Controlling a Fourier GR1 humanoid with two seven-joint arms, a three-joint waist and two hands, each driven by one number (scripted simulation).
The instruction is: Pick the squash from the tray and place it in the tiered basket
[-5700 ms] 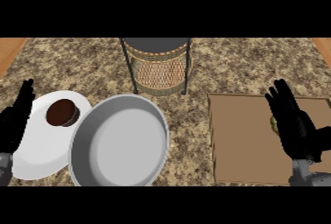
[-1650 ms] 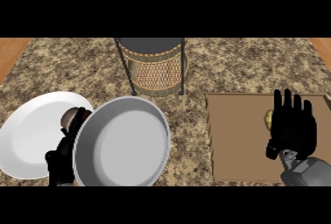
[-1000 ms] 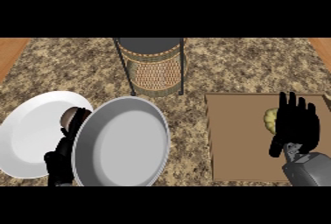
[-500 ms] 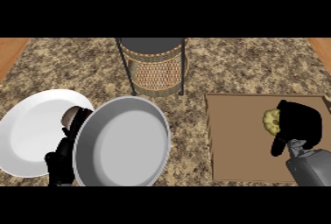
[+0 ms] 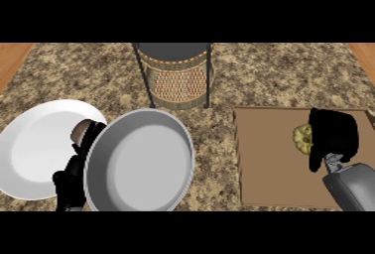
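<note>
From the head view, we are looking down at a speckled counter point(image 5: 88, 74). At about three o'clock a flat brown tray point(image 5: 275, 168) is lying on it. The yellow squash point(image 5: 301, 138) is sitting on the tray, near its top right part. Our right hand point(image 5: 333, 136) is coming in from about four o'clock and is curling over the squash, with the fingers bent down around it. The hand is covering most of the squash, so we are seeing only its left side peeking out.

At twelve o'clock the tiered basket point(image 5: 174, 74) is standing, with thin black legs and a woven wall. It is well apart from the tray.

At about eight o'clock a big grey pan point(image 5: 143, 158) is lying in front of a white plate point(image 5: 36, 149). Our left hand point(image 5: 73, 176) is showing between the plate and the pan. The pan is hiding part of it, so we cannot tell if its fingers are apart or together. A small brown thing point(image 5: 81, 130) is sitting on the plate just above that hand.
</note>
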